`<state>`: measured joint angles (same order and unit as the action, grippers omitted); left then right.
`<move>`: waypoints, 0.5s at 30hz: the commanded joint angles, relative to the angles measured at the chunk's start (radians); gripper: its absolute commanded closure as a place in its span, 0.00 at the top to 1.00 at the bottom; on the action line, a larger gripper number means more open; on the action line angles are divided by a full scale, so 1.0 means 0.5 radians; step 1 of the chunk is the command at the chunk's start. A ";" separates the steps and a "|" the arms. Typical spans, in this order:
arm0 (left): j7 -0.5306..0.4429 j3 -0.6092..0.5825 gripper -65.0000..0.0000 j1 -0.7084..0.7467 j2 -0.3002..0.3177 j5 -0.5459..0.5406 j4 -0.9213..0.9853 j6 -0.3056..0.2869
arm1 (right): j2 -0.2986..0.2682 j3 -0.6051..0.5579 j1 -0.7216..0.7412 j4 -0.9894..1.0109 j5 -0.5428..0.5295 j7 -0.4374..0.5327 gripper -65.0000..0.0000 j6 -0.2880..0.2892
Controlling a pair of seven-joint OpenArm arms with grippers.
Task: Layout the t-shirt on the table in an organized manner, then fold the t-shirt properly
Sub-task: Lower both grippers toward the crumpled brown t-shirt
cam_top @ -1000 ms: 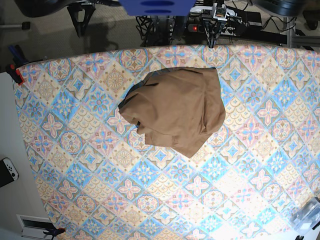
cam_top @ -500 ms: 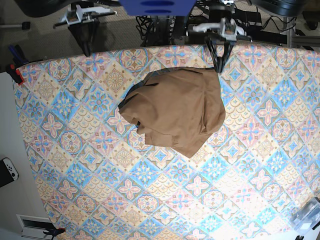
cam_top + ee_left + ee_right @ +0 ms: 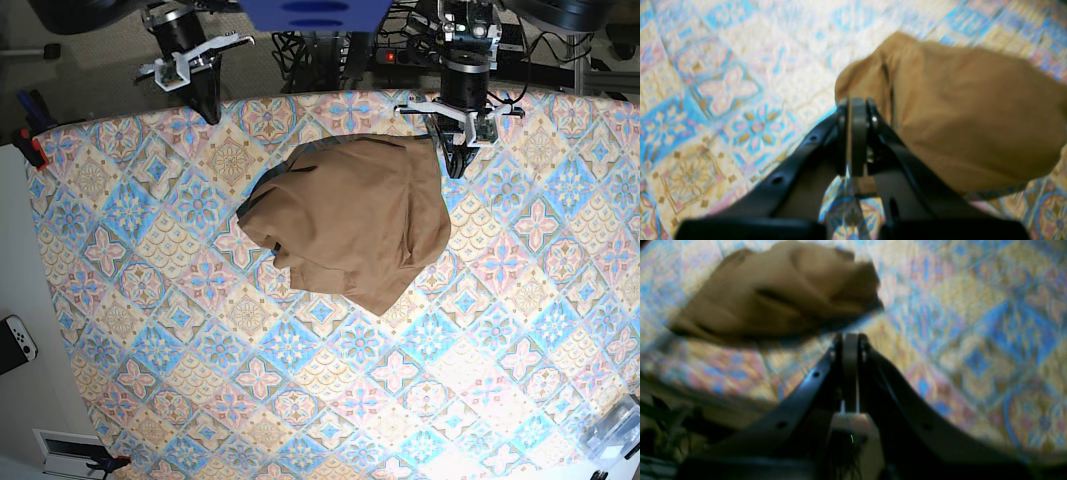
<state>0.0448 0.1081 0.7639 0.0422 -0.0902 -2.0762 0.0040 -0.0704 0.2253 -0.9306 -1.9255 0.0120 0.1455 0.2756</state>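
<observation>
Patterned table (image 3: 300, 400), crumpled t-shirt (image 3: 350, 225), no readable writing

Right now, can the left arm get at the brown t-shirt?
Probably yes. The left gripper hangs right at the edge of the crumpled t-shirt, and nothing on the table stands between them. Its jaws are shut, so they must open first.

You have no readable text, label, brand, number or sign in any view: the t-shirt (image 3: 350, 222) is plain, and the table (image 3: 150, 300) cloth carries only tile ornament.
</observation>
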 commanded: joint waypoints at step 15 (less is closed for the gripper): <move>0.498 0.092 0.16 -0.268 0.077 -0.008 -0.041 -0.006 | -0.011 -0.004 0.657 -0.063 -0.019 -0.599 0.28 0.211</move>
<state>0.3195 0.1520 0.6228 0.0780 -0.0917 -2.0777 -0.0025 -0.0692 0.2207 -0.6006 -1.9385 0.0124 -0.1925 0.3855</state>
